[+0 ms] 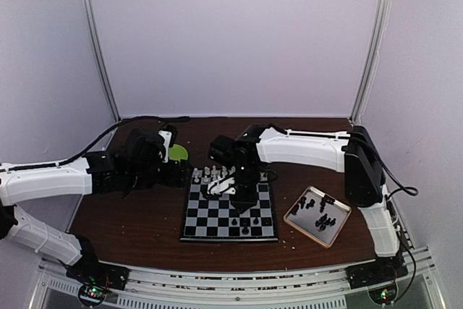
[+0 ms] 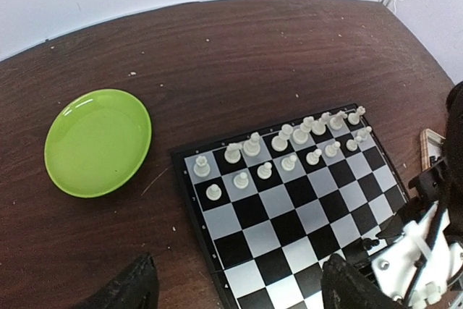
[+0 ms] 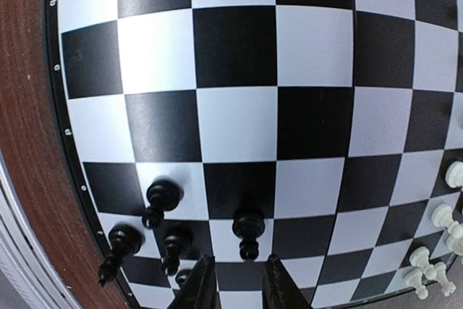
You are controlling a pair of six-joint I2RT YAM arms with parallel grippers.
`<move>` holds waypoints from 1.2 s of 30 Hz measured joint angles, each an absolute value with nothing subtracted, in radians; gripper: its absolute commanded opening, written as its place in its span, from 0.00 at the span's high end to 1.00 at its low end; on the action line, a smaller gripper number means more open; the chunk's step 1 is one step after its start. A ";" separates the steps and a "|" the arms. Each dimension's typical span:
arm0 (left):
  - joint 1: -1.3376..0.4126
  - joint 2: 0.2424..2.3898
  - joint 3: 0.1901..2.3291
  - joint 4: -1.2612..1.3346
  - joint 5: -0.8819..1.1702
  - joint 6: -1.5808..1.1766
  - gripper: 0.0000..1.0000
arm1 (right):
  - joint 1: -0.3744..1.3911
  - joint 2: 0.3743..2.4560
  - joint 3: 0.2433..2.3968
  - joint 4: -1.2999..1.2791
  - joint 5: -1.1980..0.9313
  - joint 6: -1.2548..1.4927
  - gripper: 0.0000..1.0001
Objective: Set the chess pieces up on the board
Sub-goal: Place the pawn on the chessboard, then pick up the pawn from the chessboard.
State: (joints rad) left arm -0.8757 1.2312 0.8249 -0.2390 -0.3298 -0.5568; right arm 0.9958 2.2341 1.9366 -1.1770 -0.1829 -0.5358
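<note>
Nearest me, my right gripper (image 3: 239, 284) hangs low over the near edge of the flat grey-and-black checkered chessboard (image 1: 210, 215) with its thin black border. The chessboard lies in the middle of the dark brown wooden table (image 1: 130, 222). The jaws stand only a narrow way apart and I see nothing pinched between them. A tiny glossy black chess piece (image 3: 248, 233) stands upright just off my fingertips. A few more black chess pieces (image 3: 163, 200) stand close beside it along that near edge, not in a tidy row.

I judge this is the moment of letting that piece go. To do it well I should open a little wider, rise straight up, and not swing sideways until I am above the neighbours. They are slender and top-heavy and would tip at a brush.

Off the board's right edge sits the tan-rimmed rectangular metal tray (image 1: 299, 201). It holds the loose black pieces (image 1: 320, 211) that I should fetch next.

Further off, my left gripper (image 2: 239, 265) hovers by the board's far left corner, its jaws wide apart and holding nothing.

The small white chess pieces (image 2: 289, 146) stand in two neat rows along the far edge. Beyond that corner lies a lime-green round plastic plate (image 2: 98, 142).
</note>
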 measured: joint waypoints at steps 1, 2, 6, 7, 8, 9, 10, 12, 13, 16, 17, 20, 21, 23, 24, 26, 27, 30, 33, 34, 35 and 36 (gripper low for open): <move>-0.876 1.243 0.842 -0.248 -0.319 -0.545 0.21 | 0.993 2.218 1.932 -1.181 -0.184 -0.536 0.75; -0.876 1.254 0.859 -0.257 -0.310 -0.535 0.21 | 0.992 2.196 1.923 -1.182 -0.186 -0.535 0.75; -0.876 1.325 0.944 -0.291 -0.247 -0.475 0.22 | 0.956 2.011 1.822 -1.171 -0.210 -0.527 0.75; -0.876 1.342 0.962 -0.299 -0.229 -0.461 0.22 | 0.936 1.946 1.778 -1.159 -0.218 -0.524 0.75; -0.876 1.369 0.987 -0.309 -0.202 -0.446 0.23 | 0.909 1.875 1.733 -1.150 -0.229 -0.519 0.74; -0.876 1.401 1.013 -0.319 -0.170 -0.427 0.23 | 0.877 1.806 1.689 -1.138 -0.241 -0.516 0.73; -0.876 1.430 1.038 -0.328 -0.140 -0.411 0.23 | 0.839 1.736 1.639 -1.116 -0.257 -0.511 0.73; -0.882 1.508 1.109 -0.373 -0.090 -0.373 0.24 | 0.759 1.598 1.518 -1.053 -0.301 -0.500 0.72; -0.889 1.555 1.156 -0.400 -0.070 -0.353 0.25 | 0.720 1.544 1.464 -1.025 -0.316 -0.494 0.71; -0.912 1.681 1.290 -0.480 -0.038 -0.316 0.38 | 0.620 1.414 1.299 -0.929 -0.369 -0.472 0.70; -0.916 1.715 1.328 -0.505 -0.028 -0.311 0.41 | 0.588 1.383 1.245 -0.883 -0.397 -0.464 0.69; -0.929 1.805 1.427 -0.558 0.013 -0.289 0.44 | 0.520 1.331 1.137 -0.791 -0.454 -0.441 0.68; -0.931 1.828 1.452 -0.575 0.030 -0.281 0.45 | 0.502 1.322 1.116 -0.772 -0.467 -0.437 0.68; -0.935 1.874 1.496 -0.611 0.072 -0.270 0.46 | 0.477 1.313 1.100 -0.736 -0.486 -0.424 0.68; -0.938 1.896 1.515 -0.625 0.088 -0.266 0.47 | 0.470 1.312 1.100 -0.720 -0.494 -0.419 0.68; -0.943 1.939 1.555 -0.659 0.109 -0.259 0.49 | 0.466 1.312 1.101 -0.691 -0.503 -0.418 0.68; -0.948 1.960 1.575 -0.670 0.117 -0.256 0.50 | 0.466 1.312 1.101 -0.682 -0.508 -0.419 0.68; -0.974 2.013 1.613 -0.701 0.131 -0.250 0.54 | 0.466 1.315 1.101 -0.675 -0.521 -0.422 0.68; -1.002 2.045 1.631 -0.733 0.136 -0.247 0.55 | 0.466 1.325 1.102 -0.676 -0.526 -0.427 0.68; -1.009 2.051 1.634 -0.738 0.136 -0.247 0.56 | 0.466 1.327 1.102 -0.676 -0.527 -0.430 0.68; -1.016 2.056 1.638 -0.746 0.137 -0.247 0.56 | 0.466 1.328 1.101 -0.676 -0.529 -0.434 0.68; -1.022 2.062 1.644 -0.756 0.137 -0.247 0.57 | 0.466 1.328 1.101 -0.676 -0.530 -0.438 0.68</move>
State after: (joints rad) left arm -1.0218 2.0624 1.6440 -0.7559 0.1371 -0.2470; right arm 0.4660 1.3277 1.1011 -0.6762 -0.5297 -0.4381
